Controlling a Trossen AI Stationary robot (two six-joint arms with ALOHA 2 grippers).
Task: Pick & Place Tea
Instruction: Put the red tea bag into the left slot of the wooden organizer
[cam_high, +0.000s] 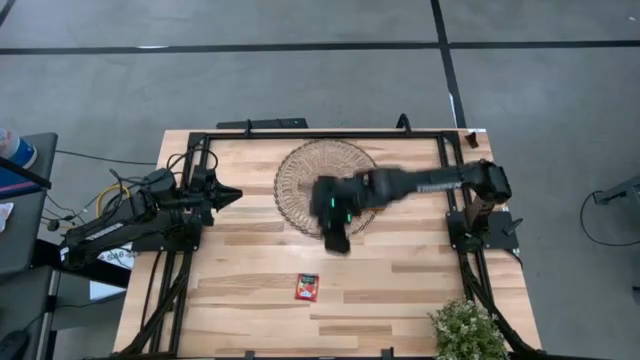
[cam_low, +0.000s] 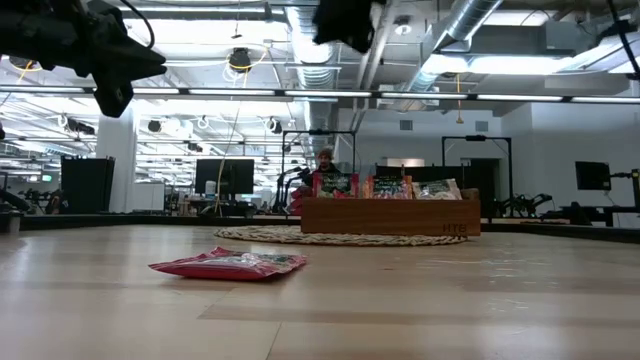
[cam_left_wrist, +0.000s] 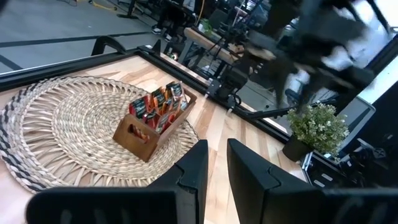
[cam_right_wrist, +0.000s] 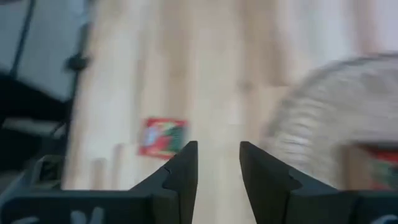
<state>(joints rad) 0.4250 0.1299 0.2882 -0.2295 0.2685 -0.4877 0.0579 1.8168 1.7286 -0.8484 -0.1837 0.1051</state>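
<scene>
Right hand (cam_right_wrist: 216, 163) parted, empty.

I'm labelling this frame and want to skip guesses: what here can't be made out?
- Tray: hidden in the high view under the right arm.
- Tray's back compartments: in the low view, hidden by its front wall.
- Sachet print: too small in the high view, blurred in the right wrist view.
- Right gripper: motion-blurred in the high view, cut off by the low view's top edge.
</scene>
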